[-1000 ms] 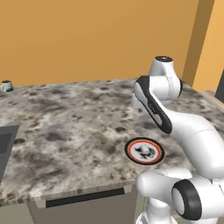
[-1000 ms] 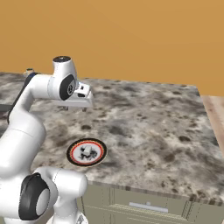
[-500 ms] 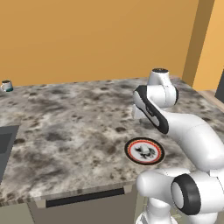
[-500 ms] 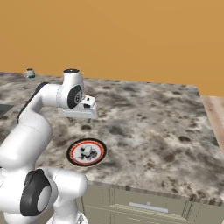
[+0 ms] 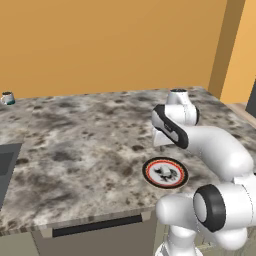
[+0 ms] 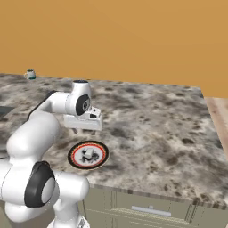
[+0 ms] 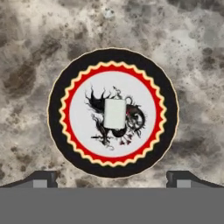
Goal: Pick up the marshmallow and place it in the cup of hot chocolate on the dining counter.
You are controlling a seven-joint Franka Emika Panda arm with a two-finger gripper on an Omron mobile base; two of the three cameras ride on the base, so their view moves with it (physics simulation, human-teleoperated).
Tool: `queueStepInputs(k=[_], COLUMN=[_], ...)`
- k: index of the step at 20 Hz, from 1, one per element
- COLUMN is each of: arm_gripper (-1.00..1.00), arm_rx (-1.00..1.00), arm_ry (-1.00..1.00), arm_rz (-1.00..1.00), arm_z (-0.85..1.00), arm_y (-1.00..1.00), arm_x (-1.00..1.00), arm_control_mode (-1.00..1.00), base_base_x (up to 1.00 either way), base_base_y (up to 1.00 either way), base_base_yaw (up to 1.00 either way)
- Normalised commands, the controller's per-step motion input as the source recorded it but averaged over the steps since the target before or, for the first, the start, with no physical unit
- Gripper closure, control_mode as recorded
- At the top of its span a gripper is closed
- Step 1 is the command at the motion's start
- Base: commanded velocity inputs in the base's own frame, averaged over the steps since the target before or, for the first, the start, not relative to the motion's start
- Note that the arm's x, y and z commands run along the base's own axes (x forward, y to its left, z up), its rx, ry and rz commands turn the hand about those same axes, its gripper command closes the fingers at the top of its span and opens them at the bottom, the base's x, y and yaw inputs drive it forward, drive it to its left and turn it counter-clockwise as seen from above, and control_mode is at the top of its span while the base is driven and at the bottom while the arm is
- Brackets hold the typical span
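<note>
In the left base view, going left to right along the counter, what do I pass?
Cup of hot chocolate at the far left edge → bare dining counter → plate with the marshmallow on it, near the front edge, beside the arm.

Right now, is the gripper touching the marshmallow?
Apart. In the hand view the marshmallow lies mid-plate, and the open gripper has both fingertips outside the plate's rim.
</note>
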Motion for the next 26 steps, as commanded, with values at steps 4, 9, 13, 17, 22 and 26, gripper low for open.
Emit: queueStepInputs(k=[4, 9, 13, 17, 22, 26], arm_gripper=[-1.00, -1.00, -1.00, -1.00, -1.00, -1.00], arm_rx=[0.00, 0.00, 0.00, 0.00, 0.00, 0.00], arm_ry=[0.02, 0.09, 0.01, 0.04, 0.06, 0.07], arm_rz=[0.00, 0.00, 0.00, 0.00, 0.00, 0.00], arm_z=[-0.35, -0.40, -0.54, -0.48, -0.42, -0.34], arm_y=[0.00, 0.00, 0.00, 0.00, 0.00, 0.00], arm_x=[0.00, 0.00, 0.11, 0.13, 0.17, 0.14], arm_control_mode=[-1.00, -1.00, -1.00, -1.00, -1.00, -1.00], base_base_x=[0.00, 0.00, 0.00, 0.00, 0.00, 0.00], base_base_y=[0.00, 0.00, 0.00, 0.00, 0.00, 0.00], base_base_yaw=[0.00, 0.00, 0.00, 0.00, 0.00, 0.00])
